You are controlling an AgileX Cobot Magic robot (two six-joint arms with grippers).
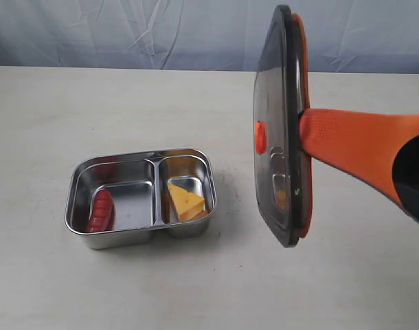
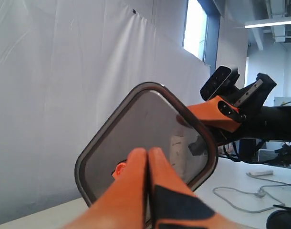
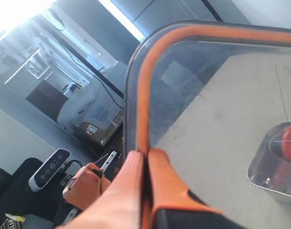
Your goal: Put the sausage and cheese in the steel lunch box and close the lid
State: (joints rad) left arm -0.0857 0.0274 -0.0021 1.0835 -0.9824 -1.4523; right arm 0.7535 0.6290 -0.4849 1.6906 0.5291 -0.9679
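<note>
The steel lunch box sits on the table at left of centre. The red sausage lies in its larger left compartment and the yellow cheese in the smaller right one. To the right of the box, the dark lid hangs nearly upright in the air, its orange valve facing the box. My right gripper is shut on the lid's near long edge, pinching the orange rim seal. My left gripper is shut and empty, raised and pointing at the lid; the exterior view does not show it.
A pale table top surrounds the box, with a wrinkled white backdrop behind it. Through the lid, the right wrist view shows a corner of the lunch box below. Cables lie on a surface off to the side.
</note>
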